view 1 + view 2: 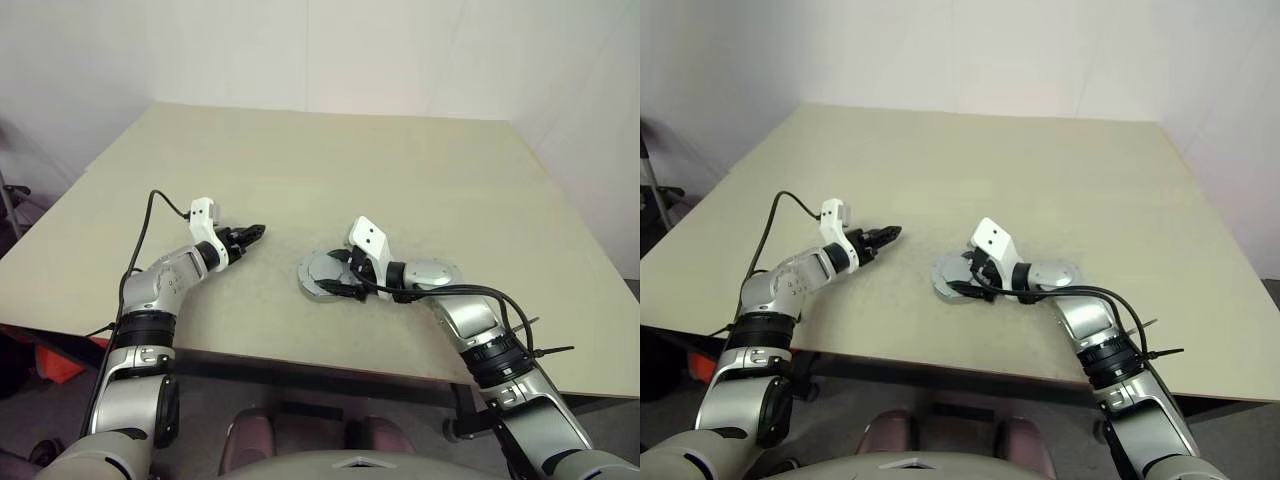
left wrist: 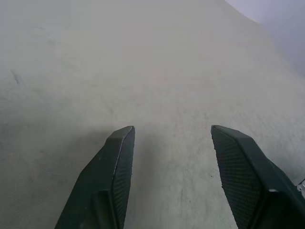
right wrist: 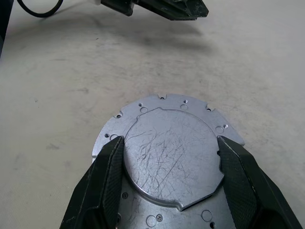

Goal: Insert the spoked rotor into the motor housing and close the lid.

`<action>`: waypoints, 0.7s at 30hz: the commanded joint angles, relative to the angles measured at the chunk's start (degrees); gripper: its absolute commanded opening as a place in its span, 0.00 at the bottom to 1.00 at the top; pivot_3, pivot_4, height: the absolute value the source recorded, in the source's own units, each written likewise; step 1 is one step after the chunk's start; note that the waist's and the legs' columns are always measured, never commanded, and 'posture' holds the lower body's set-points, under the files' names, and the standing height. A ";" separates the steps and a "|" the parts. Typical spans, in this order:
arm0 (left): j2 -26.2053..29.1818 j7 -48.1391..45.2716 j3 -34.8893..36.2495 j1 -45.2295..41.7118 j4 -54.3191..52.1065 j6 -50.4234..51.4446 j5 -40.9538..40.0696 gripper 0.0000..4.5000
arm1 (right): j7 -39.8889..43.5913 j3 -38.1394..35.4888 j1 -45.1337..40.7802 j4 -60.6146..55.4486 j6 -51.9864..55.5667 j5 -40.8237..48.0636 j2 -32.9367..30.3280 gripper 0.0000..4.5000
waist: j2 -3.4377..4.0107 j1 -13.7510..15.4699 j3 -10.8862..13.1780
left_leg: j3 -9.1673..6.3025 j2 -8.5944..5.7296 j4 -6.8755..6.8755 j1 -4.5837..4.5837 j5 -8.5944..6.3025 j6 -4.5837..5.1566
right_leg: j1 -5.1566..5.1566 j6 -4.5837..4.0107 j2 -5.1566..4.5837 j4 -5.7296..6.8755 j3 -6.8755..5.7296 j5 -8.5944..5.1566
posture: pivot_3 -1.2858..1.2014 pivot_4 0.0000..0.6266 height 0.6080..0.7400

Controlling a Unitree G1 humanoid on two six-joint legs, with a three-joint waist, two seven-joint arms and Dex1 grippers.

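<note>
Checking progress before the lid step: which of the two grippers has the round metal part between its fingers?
The right gripper: its fingers straddle the silver disc. The left gripper is open over bare table.

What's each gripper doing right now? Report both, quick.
Left gripper: open, empty, above bare table.
Right gripper: open, fingers on either side of the round silver lid; no grip visible.

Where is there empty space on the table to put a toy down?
The far half of the beige table is bare, beyond both arms. The near left corner, left of the left gripper, is free too. It is crowded near the front middle, where the right gripper straddles the flat silver metal disc.
</note>
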 commanded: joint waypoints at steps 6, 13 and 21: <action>0.43 0.02 0.89 -0.45 -1.78 -0.33 -0.24 0.61 | 0.79 -0.52 -0.06 -0.03 2.16 1.23 0.91 0.65 | 0.00 -0.01 0.00 | 0.00 0.00 0.00 0.00 0.00 0.00 | -0.02 0.00 0.00 0.00 0.00 0.00 | 0.52 0.00 1.00; 0.47 -0.05 0.75 -0.52 -1.50 -0.53 -0.03 0.61 | 0.68 0.15 0.21 0.45 1.31 0.08 0.61 0.65 | 0.00 -0.01 0.00 | 0.00 0.00 0.00 -0.01 0.00 0.00 | -0.02 0.00 0.00 0.00 0.00 0.00 | 0.52 0.00 1.00; 0.42 -0.08 0.63 -0.08 -2.12 -0.34 -0.10 0.61 | -1.32 1.08 -0.28 3.34 0.55 -2.65 0.26 0.65 | 0.00 -0.07 0.00 | 0.00 0.00 0.00 0.06 0.00 0.00 | 0.09 0.01 0.00 0.01 0.01 -0.01 | 0.52 0.00 1.00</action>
